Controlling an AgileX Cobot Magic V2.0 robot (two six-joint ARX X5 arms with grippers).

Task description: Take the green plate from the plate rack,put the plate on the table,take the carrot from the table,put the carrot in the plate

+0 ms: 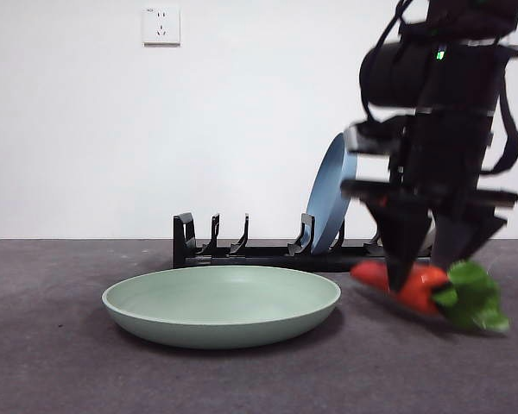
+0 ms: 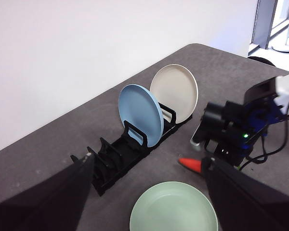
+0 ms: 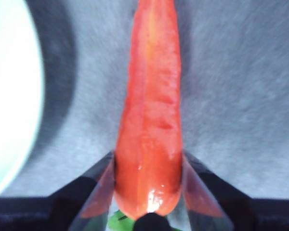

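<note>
The green plate (image 1: pixel 220 302) lies flat on the table (image 1: pixel 52 362) in front of the plate rack (image 1: pixel 242 253). My right gripper (image 1: pixel 425 267) comes down from above to the right of the plate and is shut on the carrot (image 1: pixel 410 285), which is tilted low over the table, leaves to the right. In the right wrist view the carrot (image 3: pixel 151 120) sits between the jaws, with the plate rim (image 3: pixel 9 96) beside it. My left gripper (image 2: pixel 149 159) is open and empty, high above the plate (image 2: pixel 173 209) and rack (image 2: pixel 115 159).
A blue plate (image 1: pixel 328 198) stands in the rack's right part. The left wrist view shows it (image 2: pixel 140 113) next to a beige plate (image 2: pixel 174 91) at the rack's end. The rack's other slots hold nothing. A wall socket (image 1: pixel 161 24) is on the back wall.
</note>
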